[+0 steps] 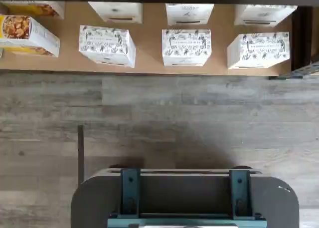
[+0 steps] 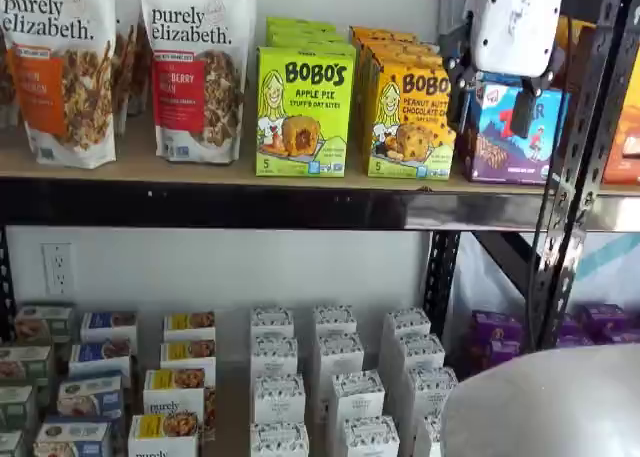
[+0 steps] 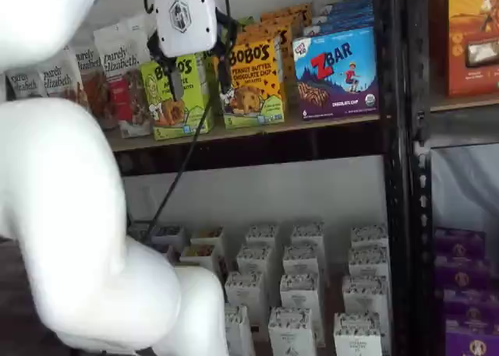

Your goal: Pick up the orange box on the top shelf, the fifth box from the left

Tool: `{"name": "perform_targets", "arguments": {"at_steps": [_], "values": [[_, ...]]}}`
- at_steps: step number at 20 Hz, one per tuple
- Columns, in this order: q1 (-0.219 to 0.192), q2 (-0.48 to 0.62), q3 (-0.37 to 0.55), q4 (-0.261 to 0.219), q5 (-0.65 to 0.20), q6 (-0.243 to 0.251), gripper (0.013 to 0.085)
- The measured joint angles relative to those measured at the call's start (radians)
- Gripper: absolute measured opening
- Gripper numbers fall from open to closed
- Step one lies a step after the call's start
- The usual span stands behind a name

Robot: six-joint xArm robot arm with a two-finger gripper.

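The orange box stands upright on the top shelf, between a lime-green box and a blue-purple box. It shows in both shelf views, with more of the same stacked behind it. My gripper hangs in front of the shelf at box height and is apart from the boxes. Its white body is above its two black fingers, with a plain gap between them and nothing held. In a shelf view the gripper lies over the green box. The wrist view shows neither the orange box nor the fingers.
A lime-green Bobo's box and granola bags stand left of the orange box, a ZBar box right. A black upright stands at the right. White boxes fill the lower shelf. My arm's white bulk fills the foreground.
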Motion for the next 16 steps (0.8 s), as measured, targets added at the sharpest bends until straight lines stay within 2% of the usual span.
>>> {"name": "perform_targets", "arguments": {"at_steps": [1,3,6,10,16], "values": [[-0.003,0.006,-0.006,0.004,0.011,-0.001,0.0850],[-0.029,0.042,-0.040,0.041,0.075,-0.008,0.0850],[-0.030,0.045,-0.044,0.049,0.082,-0.007,0.0850],[-0.022,0.040,-0.040,0.042,0.068,-0.004,0.0850],[-0.004,0.022,-0.009,0.021,-0.019,0.003,0.0850]]}}
